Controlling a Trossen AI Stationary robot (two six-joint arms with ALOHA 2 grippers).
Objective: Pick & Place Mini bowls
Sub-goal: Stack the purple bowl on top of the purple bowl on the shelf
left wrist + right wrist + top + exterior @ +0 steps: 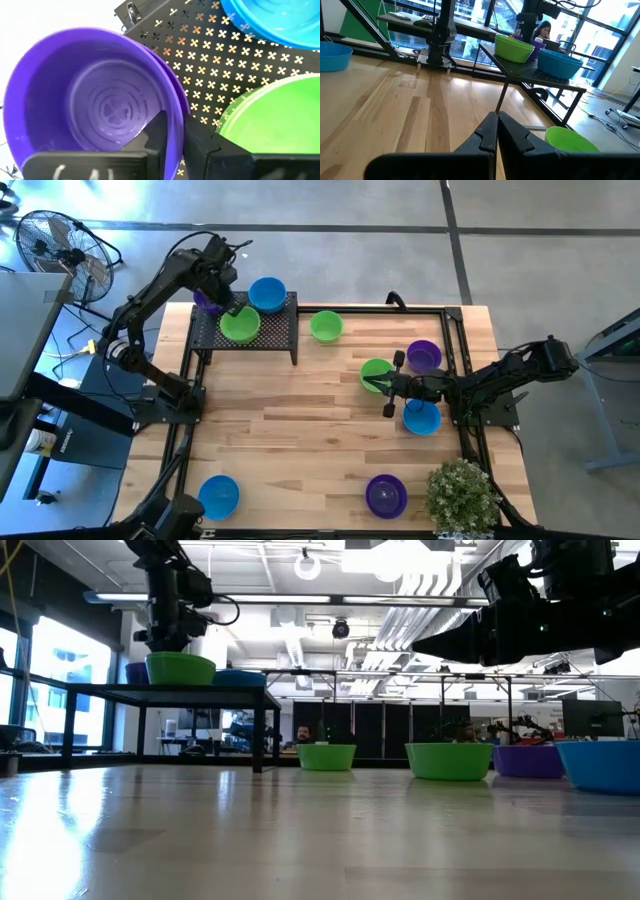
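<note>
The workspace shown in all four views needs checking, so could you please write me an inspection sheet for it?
Surface: pale wooden slatted table top, bare in the middle.
Job's things: purple, green and blue glossy plastic mini bowls on the black mesh metal rack; six more bowls on the table.
Clutter: small green potted plant at one corner.
Grippers: left gripper shut on the purple bowl's rim; right gripper shut, empty, raised above a green bowl.
Cables: yellow and dark leads off the table by the left arm.
Surroundings: standing fan; a person seated beyond the rack.
</note>
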